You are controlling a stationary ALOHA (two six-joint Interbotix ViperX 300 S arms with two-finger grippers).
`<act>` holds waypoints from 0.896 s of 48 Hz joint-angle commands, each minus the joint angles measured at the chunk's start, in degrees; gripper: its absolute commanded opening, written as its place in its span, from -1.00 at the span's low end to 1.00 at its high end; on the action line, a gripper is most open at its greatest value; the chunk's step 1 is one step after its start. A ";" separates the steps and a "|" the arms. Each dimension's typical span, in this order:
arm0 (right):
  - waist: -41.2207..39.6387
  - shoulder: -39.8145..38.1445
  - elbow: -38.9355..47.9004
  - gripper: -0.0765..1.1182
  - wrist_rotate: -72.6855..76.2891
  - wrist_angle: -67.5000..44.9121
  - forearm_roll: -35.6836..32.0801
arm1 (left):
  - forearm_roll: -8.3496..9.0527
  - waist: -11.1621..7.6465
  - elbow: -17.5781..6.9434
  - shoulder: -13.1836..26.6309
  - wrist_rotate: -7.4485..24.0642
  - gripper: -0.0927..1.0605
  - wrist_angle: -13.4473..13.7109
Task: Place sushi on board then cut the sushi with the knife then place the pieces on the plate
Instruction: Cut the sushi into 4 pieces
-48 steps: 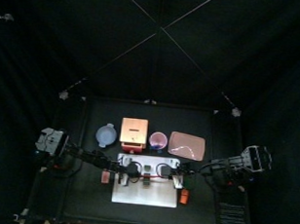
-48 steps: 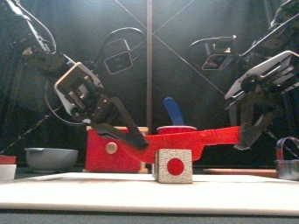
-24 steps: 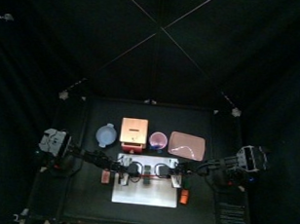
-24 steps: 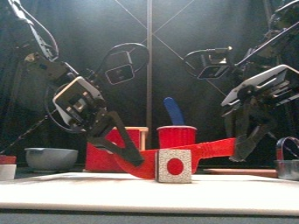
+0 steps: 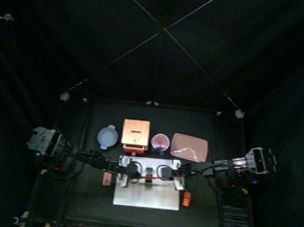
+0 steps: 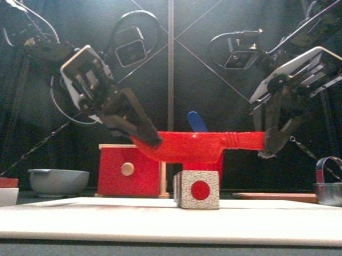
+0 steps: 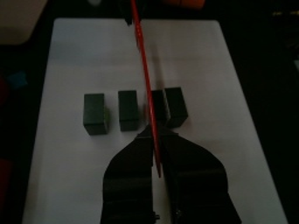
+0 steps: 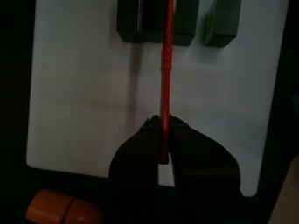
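Several dark cuboid sushi blocks [image 7: 126,109], thin red knife [image 6: 238,144]

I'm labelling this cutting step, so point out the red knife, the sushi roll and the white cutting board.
red knife [image 6: 201,147], front view, middle of its length.
sushi roll [image 7: 128,110], left wrist view, top of one separate block.
white cutting board [image 7: 87,61], left wrist view, bare surface beside the blocks.

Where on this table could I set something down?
The white board lies bare on either side of the sushi pieces, but the red knife, held by the left gripper and right gripper, hangs across it. Behind it, bowl, wooden box, red cup and pink tray stand crowded together.
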 commanded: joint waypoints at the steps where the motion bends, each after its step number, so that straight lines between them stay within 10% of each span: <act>1: 0.35 -2.11 0.09 -0.29 -0.18 1.23 0.35 | 0.09 -0.09 -0.44 -2.11 0.09 -0.18 -0.88; 22: 2.11 -1.05 0.70 -0.29 -0.09 1.23 5.80 | -0.53 -4.13 -2.11 3.08 -0.09 -0.18 -0.70; 43: 2.20 -0.62 0.70 -0.29 -0.09 0.88 5.01 | -0.53 -3.78 -1.76 3.69 0.09 -0.18 -0.44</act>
